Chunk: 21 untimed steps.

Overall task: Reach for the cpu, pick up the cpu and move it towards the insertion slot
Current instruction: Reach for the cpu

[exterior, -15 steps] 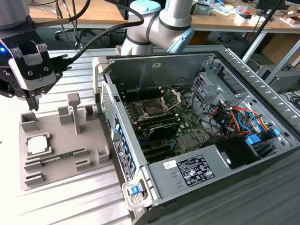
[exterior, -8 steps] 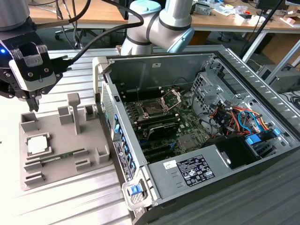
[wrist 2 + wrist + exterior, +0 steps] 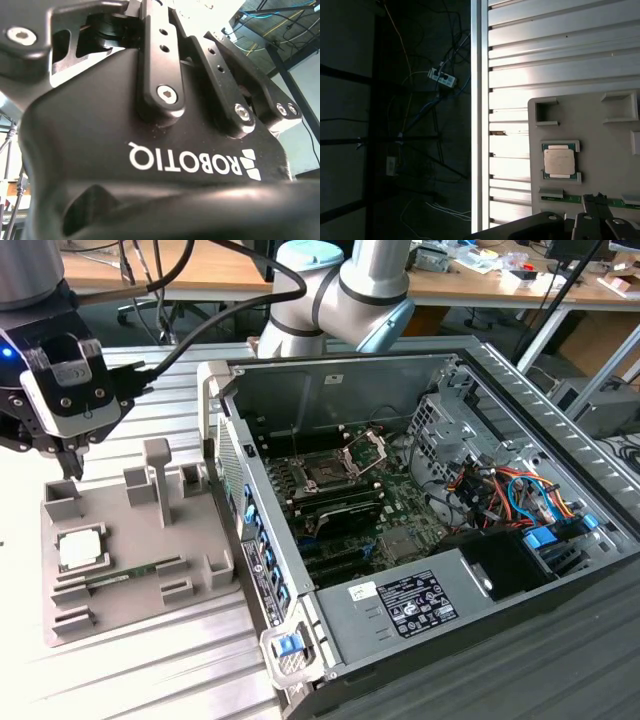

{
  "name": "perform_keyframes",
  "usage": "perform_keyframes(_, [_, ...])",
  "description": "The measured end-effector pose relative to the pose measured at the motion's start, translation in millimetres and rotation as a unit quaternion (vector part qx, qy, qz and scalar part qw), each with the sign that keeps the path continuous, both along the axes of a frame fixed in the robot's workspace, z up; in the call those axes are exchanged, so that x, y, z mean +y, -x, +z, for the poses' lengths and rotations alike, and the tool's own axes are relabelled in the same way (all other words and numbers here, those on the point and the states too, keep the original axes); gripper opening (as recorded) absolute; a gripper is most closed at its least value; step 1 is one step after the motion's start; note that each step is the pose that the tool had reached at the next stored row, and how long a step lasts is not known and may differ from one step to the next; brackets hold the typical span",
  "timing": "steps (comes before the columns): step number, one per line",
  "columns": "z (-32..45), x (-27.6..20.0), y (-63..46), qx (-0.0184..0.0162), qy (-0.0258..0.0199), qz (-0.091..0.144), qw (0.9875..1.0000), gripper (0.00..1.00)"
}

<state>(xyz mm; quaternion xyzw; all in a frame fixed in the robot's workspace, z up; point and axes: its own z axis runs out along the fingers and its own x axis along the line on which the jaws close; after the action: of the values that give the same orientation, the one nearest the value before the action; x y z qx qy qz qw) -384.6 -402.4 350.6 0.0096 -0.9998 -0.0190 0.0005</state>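
- In the exterior view, the black-and-white gripper (image 3: 70, 468) on the grey robot arm (image 3: 345, 285) hangs over the far corner of a flat grey plastic fixture plate (image 3: 200, 540), at the exterior view's left.
- The cpu (image 3: 80, 548), a small square chip with a pale silvery top, lies flat in a pocket of that plate, apart from the gripper and nearer the camera. A long thin green memory stick (image 3: 122, 578) lies just beside it.
- The plate rests on a ribbed aluminium tabletop (image 3: 160, 680), next to an open grey desktop computer case (image 3: 330, 390).
- The insertion slot (image 3: 326, 476), a square socket with a dark centre, sits on the green board inside the case. Its silver frame (image 3: 366, 452) is tilted up, and it is well apart from the cpu.
- In the second wrist view, the gripper's black body and screw-pinned link bars are seen from close by. It is closed.
- In the first wrist view, the cpu (image 3: 559, 161) sits between the corner brackets of its pocket, with nothing gripping it. The gripper's dark tip (image 3: 593, 201) is near it, over the green memory stick (image 3: 565, 199).
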Motion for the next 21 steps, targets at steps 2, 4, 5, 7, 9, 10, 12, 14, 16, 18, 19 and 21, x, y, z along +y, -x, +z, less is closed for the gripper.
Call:
perform_keyframes(2, [-0.4,-0.2,0.0,0.0000,0.0000,0.000,1.0000,0.11])
perform_keyframes(4, [-0.6,-0.3,0.0,0.0000,0.0000,0.000,1.0000,0.11])
perform_keyframes(5, [-0.8,-0.4,0.0,0.0000,0.0000,0.000,1.0000,0.11])
perform_keyframes(7, [-1.4,-0.6,0.0,0.0000,0.0000,0.000,1.0000,0.11])
perform_keyframes(9, [-1.7,-0.8,0.0,0.0000,0.0000,0.000,1.0000,0.11])
perform_keyframes(10, [-1.8,-0.8,0.0,0.0000,0.0000,0.000,1.0000,0.11])
perform_keyframes(12, [-2.2,-1.0,0.0,0.0000,0.0000,0.000,1.0000,0.11])
perform_keyframes(14, [-2.6,-1.1,0.0,0.0000,0.0000,0.000,1.0000,0.11])
perform_keyframes(16, [-2.9,-1.3,0.0,0.0000,0.0000,0.000,1.0000,0.11])
perform_keyframes(18, [-3.4,-1.4,0.0,0.0000,0.0000,0.000,1.0000,0.11])
perform_keyframes(19, [-3.7,-1.5,0.0,0.0000,0.0000,0.000,1.0000,0.11])
perform_keyframes(21, [-4.1,-1.5,0.0,0.0000,0.0000,0.000,1.0000,0.11])
